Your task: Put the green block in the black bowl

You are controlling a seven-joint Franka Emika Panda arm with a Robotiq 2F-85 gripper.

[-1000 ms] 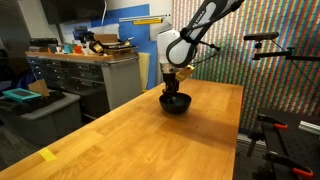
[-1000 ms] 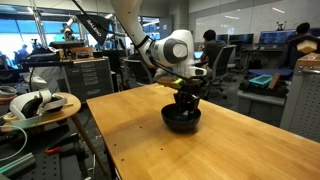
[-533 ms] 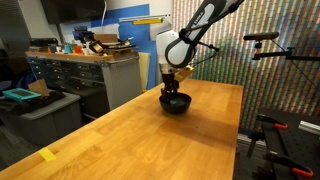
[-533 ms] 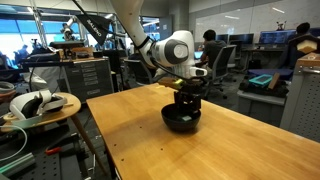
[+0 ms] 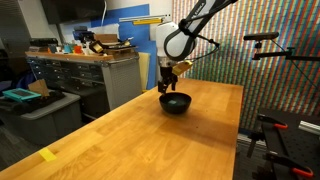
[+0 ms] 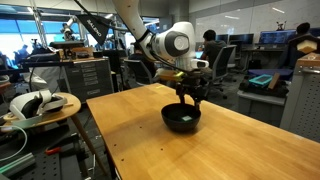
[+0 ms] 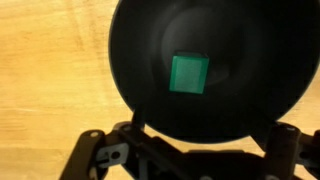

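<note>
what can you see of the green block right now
The green block is a small plain-sided cube in a flat, even green, with no markings visible. In the wrist view its top face shows, nearly square, with a thin darker strip of one side. It lies flat on the floor of the black bowl, near the middle and clear of the wall. It touches nothing but the bowl. The gripper hangs open above the bowl, apart from the block.

The table (image 7: 45, 60) is smooth wood, the black bowl (image 7: 255, 60) faintly glossy, the green block (image 7: 189, 73) perhaps matt.
</note>
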